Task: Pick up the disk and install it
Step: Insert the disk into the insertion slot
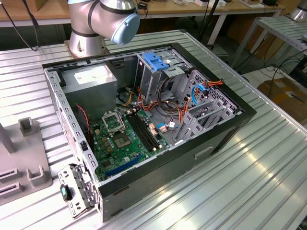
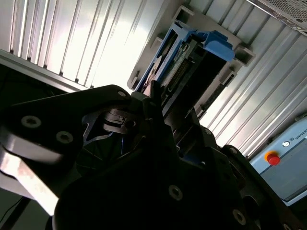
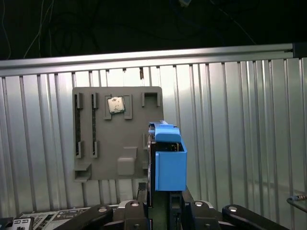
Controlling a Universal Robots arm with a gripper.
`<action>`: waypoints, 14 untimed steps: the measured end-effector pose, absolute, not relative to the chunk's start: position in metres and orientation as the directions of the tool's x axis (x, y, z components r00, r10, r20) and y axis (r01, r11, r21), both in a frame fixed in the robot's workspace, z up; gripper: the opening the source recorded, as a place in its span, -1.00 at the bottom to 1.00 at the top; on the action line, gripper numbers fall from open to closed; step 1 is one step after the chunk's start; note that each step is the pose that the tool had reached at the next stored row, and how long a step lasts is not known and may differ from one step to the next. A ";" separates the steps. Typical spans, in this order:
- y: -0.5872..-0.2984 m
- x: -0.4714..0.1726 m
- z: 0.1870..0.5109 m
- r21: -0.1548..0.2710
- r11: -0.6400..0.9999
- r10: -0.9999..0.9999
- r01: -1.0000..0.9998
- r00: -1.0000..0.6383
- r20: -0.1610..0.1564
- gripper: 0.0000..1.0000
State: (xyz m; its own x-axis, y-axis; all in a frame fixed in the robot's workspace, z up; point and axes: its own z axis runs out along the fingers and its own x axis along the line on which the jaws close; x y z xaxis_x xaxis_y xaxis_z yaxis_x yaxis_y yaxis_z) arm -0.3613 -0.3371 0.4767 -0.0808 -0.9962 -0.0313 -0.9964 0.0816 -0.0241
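Note:
The disk (image 3: pixel 167 160) stands on edge, its bright blue rail facing the first wrist view. In the second wrist view the disk (image 2: pixel 192 52) shows its dark connector edge and blue frame, held in the air above a grey slotted holder (image 2: pixel 144 67). My gripper (image 3: pixel 165 192) is at the disk's near end, with a dark finger close against each side, shut on it. The disk has lifted out of the holder's slot. The open computer case (image 1: pixel 225 129) lies on the metal table in the exterior view.
Behind the disk, the grey holder (image 3: pixel 120 139) carries a small square chip (image 3: pixel 115 104). Inside the case are a green motherboard (image 1: pixel 120 139), a grey power-supply box (image 1: pixel 91 79), drive bays with a blue latch (image 1: pixel 156 61) and loose cables. The arm's base (image 1: pixel 88 38) stands behind the case.

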 end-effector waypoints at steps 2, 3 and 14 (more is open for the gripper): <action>-0.337 -0.361 0.477 -0.024 0.082 -0.996 -0.996 -0.081 -0.031 -0.30; -0.337 -0.361 0.477 -0.024 0.082 -0.996 -0.996 -0.081 -0.031 -0.30; -0.337 -0.350 0.477 -0.024 0.082 -0.996 -0.996 -0.081 -0.031 -0.30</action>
State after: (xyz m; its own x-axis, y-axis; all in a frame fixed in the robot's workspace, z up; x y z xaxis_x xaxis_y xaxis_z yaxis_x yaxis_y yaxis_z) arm -0.3498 -0.3371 0.4768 -0.0808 -0.9962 -0.0313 -0.9964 0.0815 -0.0240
